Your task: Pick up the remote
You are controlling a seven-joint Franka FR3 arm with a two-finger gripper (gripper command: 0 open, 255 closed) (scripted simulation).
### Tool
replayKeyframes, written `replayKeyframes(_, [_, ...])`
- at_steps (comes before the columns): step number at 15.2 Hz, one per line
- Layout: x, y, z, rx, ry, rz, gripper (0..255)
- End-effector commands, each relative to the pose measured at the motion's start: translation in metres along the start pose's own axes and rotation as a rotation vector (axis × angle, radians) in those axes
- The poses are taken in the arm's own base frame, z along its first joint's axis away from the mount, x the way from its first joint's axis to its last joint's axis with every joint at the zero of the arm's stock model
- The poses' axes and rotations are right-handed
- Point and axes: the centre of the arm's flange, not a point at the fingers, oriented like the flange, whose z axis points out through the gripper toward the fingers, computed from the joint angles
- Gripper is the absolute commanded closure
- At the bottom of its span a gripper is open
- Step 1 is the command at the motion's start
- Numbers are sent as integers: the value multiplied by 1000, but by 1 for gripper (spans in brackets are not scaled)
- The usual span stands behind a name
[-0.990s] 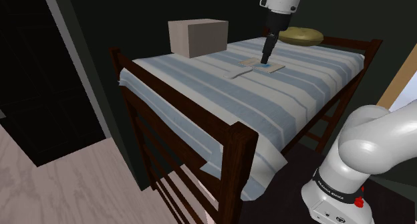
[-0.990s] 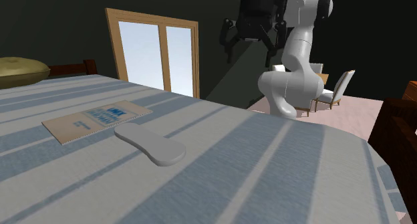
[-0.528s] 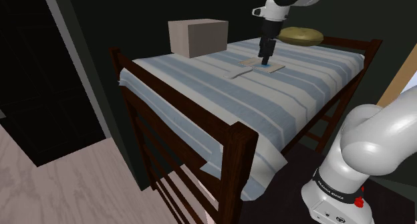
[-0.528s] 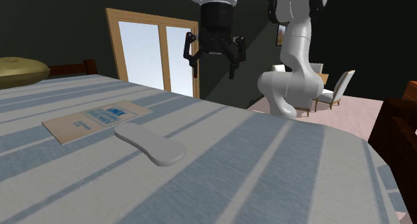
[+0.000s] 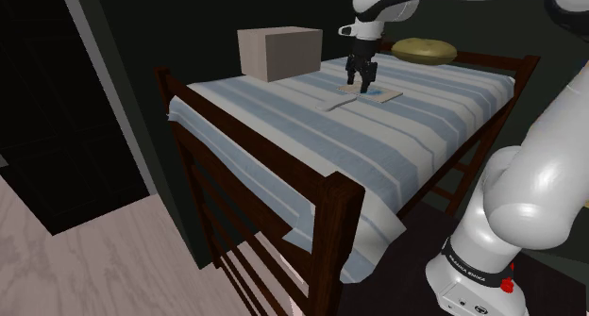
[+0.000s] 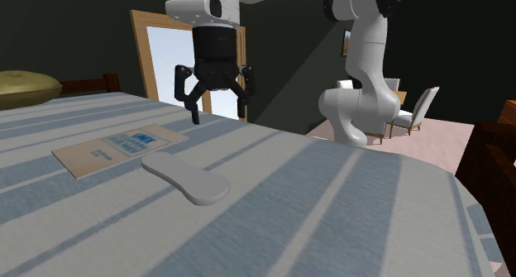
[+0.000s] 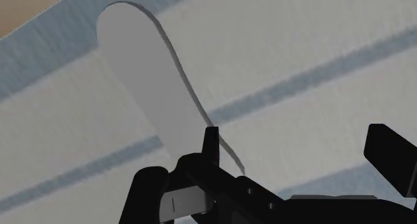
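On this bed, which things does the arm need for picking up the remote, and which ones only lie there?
For the job:
grey remote
gripper, open, holding nothing

Just lying about:
flat tan booklet beside the remote
box
olive cushion

arm (image 5: pixel 525 190) stretched high across, wrist pointing down, fingers (image 6: pixel 194 102) spread wide apart.

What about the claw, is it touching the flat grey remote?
Apart. Second exterior view: the black two-finger gripper hangs above the striped bedcover, clear of the flat grey remote.
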Motion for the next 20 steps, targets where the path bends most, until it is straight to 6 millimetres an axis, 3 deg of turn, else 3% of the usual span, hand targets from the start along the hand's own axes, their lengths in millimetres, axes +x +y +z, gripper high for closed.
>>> replayKeyframes(1, [4,28,12,12,-7,-108,0])
replayKeyframes(7, [26,95,45,49,-24,-377,0])
replayKeyframes(16, [24,94,85,49,-24,-377,0])
replayKeyframes(17, [25,94,84,49,-24,-377,255])
replayKeyframes(20, [25,93,85,49,-24,-377,255])
